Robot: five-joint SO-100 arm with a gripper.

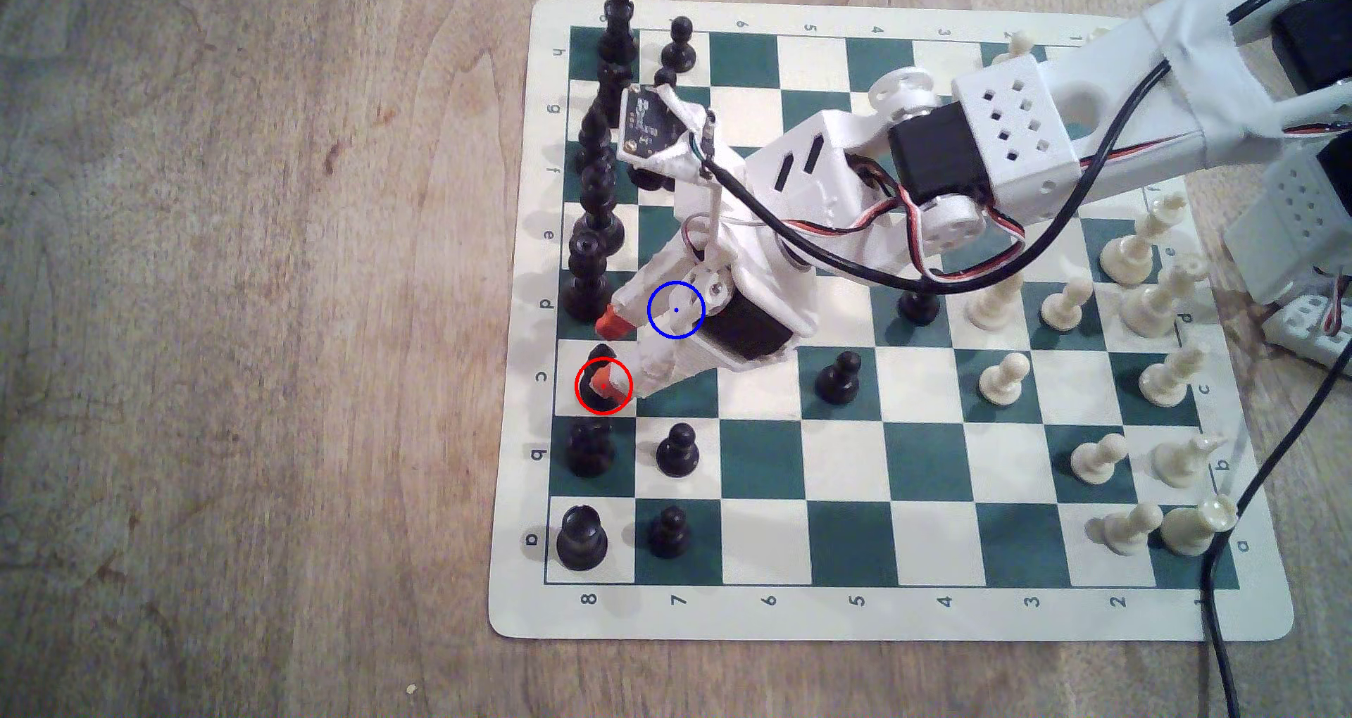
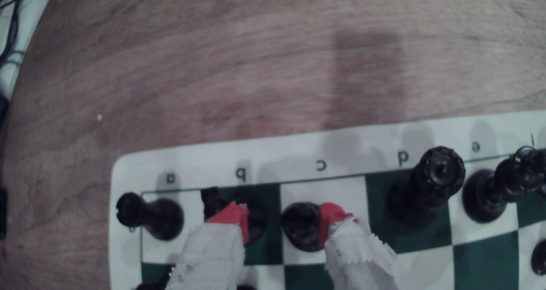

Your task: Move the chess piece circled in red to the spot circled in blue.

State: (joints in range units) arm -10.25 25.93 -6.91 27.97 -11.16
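Glossy black bishop [image 1: 594,385], dome-headed w/ wide round base, stands on cream square c8 at mat's [image 1: 878,616] left edge in exterior view. White arm reaches down; hand [image 2: 282,222], cloth-wrapped fingers [image 2: 335,219] w/ red tips, wide apart around bishop, one tip touching. Blue-ringed spot [image 1: 676,310] under hand. Wood-grain counter [image 1: 256,323].

We see our white arm [image 1: 988,148] reaching in from the exterior view's right, its wrist bent steeply downward. Our gripper [image 1: 611,356] hangs low with its jaws parted. In the wrist view our two red fingertips [image 2: 233,216] emerge from white cloth wrapping, clearly spread apart.
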